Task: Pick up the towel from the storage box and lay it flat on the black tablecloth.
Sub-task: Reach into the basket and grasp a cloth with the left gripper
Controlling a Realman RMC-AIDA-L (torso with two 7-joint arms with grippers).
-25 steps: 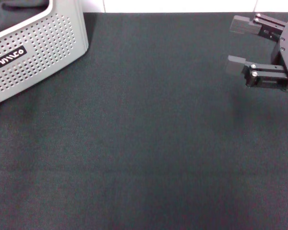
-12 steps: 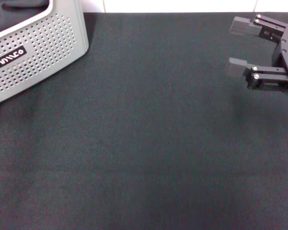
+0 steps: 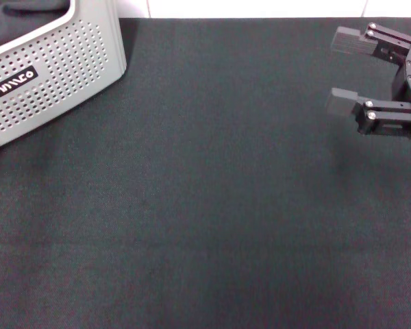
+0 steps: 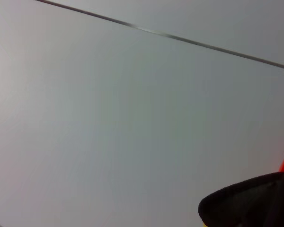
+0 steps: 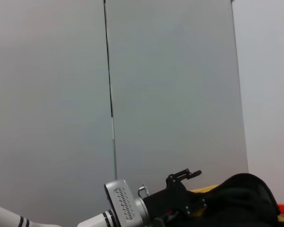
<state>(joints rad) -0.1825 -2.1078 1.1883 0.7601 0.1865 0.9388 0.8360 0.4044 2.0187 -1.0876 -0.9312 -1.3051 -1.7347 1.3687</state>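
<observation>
- The light-grey perforated storage box (image 3: 44, 72) with a small black label sits at the far left corner of the wide matte black tablecloth (image 3: 205, 219).
- The right gripper (image 3: 346, 72) hovers over the cloth's far right corner, its fingers spread wide and holding nothing.
- The towel cannot be made out.
- The left gripper is out of the head view.

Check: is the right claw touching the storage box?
Apart. The head view shows the right claw, open, at the far right, and the storage box at the far left, bare black tablecloth between them.
</observation>
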